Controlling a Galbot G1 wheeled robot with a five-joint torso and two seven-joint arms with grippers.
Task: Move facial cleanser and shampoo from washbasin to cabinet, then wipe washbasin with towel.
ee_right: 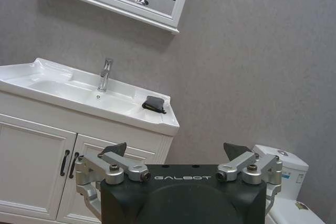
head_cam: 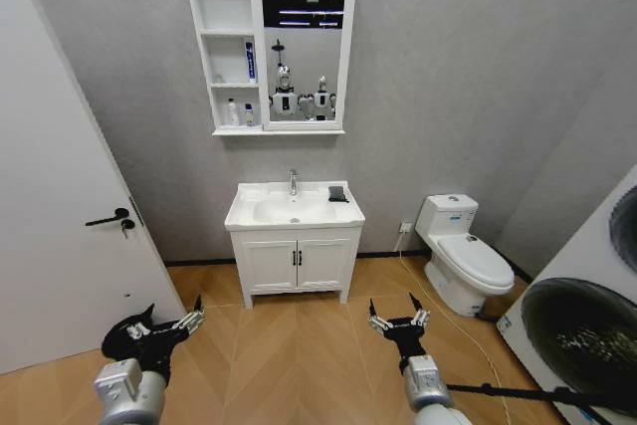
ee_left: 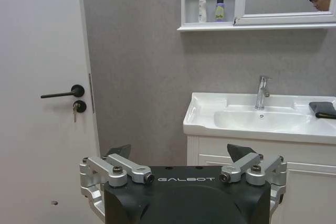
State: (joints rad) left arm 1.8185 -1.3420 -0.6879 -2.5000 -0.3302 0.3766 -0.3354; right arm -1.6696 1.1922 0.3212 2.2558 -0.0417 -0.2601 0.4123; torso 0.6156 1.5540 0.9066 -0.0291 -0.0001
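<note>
Against the grey wall ahead stands one washbasin (head_cam: pixel 295 208), white, with one chrome tap (head_cam: pixel 293 181) at its back edge, set on one vanity (head_cam: pixel 296 264) with two doors and two dark handles. One towel (head_cam: pixel 337 193), dark and folded, lies on the basin top beside the bowl, near the back right corner, apart from the tap. Above hangs one cabinet (head_cam: pixel 270 49) with one mirror (head_cam: pixel 303 47) and a column of open shelves on its left side. Two small bottles (ee_left: pixel 209 9) stand side by side on the lowest shelf: one white, one with a dark cap and yellow-green label. One tall blue-and-white tube (head_cam: pixel 250 61) stands on the shelf above them. Left gripper (head_cam: pixel 171 323) is held higher than the basin top, well short of the vanity, jaws spread, holding nothing. Right gripper (head_cam: pixel 396 317) is likewise held higher than the basin top, jaws spread, holding nothing. One toilet (head_cam: pixel 461 255) sits to the right of the vanity; one door (head_cam: pixel 60 246) with a black handle is at the left.
</note>
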